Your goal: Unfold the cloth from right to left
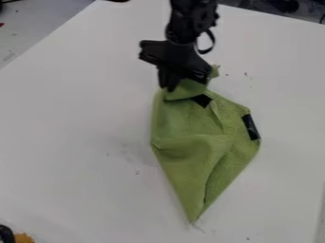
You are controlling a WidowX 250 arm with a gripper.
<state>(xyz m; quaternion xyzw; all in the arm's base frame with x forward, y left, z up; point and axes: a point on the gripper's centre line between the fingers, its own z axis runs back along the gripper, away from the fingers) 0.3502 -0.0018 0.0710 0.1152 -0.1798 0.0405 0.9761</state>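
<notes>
I have the pincer over the upper middle of my camera view, hanging down from the black arm, which comes in at the top edge. A black cable loop sticks out from the arm's side, just above the pincer. I cannot tell from here whether the pincer is released or clenched on the fabric.

The green cloth lies on the white bench, its narrow upper end right at the pincer, which overlaps it in my view. A small bit of green pokes out just to the right of the pincer, and a turned-over fold sits immediately below it. Beside that fold I see one black patch, with a second black patch farther out, along the cloth's right edge.

From there the cloth widens, with creases across its middle, then tapers to a point well below the pincer, toward the near side of the bench. A long fold runs down its lower right part.

Farther out, dark specks dot the bench, and an orange item shows in the bottom left corner beside a black object.
</notes>
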